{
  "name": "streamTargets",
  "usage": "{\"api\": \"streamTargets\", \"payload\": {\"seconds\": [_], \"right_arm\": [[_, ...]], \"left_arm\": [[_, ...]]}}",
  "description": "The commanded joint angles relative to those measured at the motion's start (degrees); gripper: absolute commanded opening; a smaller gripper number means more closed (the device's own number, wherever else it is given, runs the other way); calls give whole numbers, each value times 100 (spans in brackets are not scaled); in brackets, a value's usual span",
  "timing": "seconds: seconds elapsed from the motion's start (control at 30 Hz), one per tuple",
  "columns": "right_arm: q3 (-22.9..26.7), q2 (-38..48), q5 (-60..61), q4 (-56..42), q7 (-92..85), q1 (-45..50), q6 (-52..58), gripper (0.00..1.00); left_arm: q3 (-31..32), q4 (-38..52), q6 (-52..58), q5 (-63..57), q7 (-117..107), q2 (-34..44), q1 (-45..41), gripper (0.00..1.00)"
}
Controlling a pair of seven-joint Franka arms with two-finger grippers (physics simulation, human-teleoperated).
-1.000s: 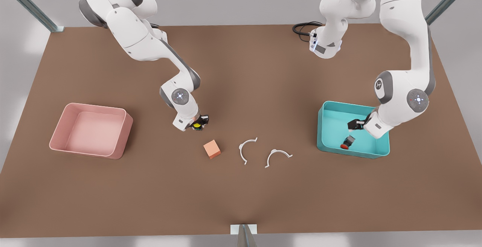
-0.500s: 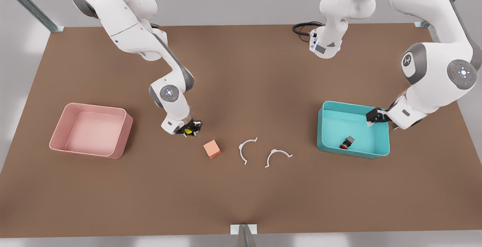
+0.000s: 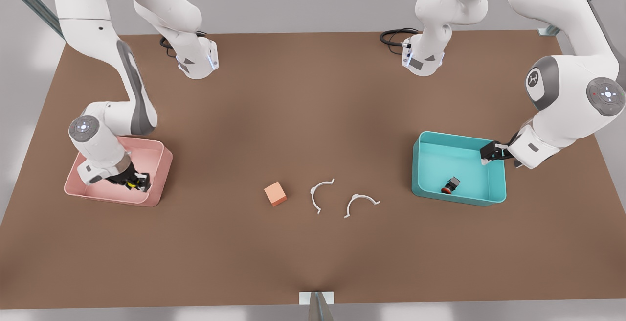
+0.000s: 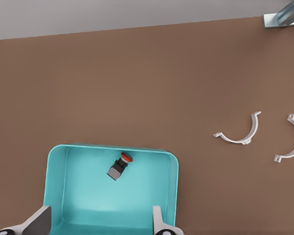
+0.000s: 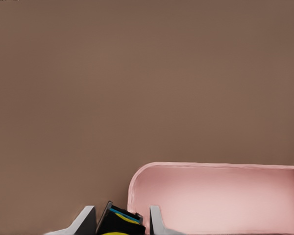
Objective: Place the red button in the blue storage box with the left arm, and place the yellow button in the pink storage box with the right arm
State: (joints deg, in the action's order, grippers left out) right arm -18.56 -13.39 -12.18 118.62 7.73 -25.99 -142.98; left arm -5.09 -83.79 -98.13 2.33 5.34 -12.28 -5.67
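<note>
The red button (image 3: 449, 185) (image 4: 120, 166) lies on its side inside the blue storage box (image 3: 415, 174) (image 4: 172, 196), at the front view's right. My left gripper (image 3: 489, 154) (image 4: 99, 223) hovers open above the box's far right corner, apart from the button. At the front view's left, my right gripper (image 3: 134, 181) (image 5: 118, 220) is shut on the yellow button (image 3: 131, 182) (image 5: 120, 223). It hangs over the near part of the pink storage box (image 3: 164, 157) (image 5: 215, 196).
A salmon-orange cube (image 3: 275, 194) sits on the brown table near the middle. Two white curved clips (image 3: 320, 194) (image 3: 359, 203) lie to the cube's right in the front view. The same clips (image 4: 240, 132) (image 4: 291, 144) also appear in the left wrist view.
My right arm swung from the table's middle to the pink box, carrying the yellow button. My left gripper drew back from the red button, which stays in the blue box.
</note>
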Motion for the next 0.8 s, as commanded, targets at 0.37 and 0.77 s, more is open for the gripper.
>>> {"api": "streamTargets", "payload": {"seconds": [0.37, 0.77], "right_arm": [[2, -506, 567, 153, -4956, -1180, 77, 90], [1666, 599, 575, -3240, -623, 2919, 4576, 100]], "left_arm": [[-1, 3, 92, -4, -68, 6, -4, 100], [-1, 3, 101, -13, -77, 6, -4, 100]]}}
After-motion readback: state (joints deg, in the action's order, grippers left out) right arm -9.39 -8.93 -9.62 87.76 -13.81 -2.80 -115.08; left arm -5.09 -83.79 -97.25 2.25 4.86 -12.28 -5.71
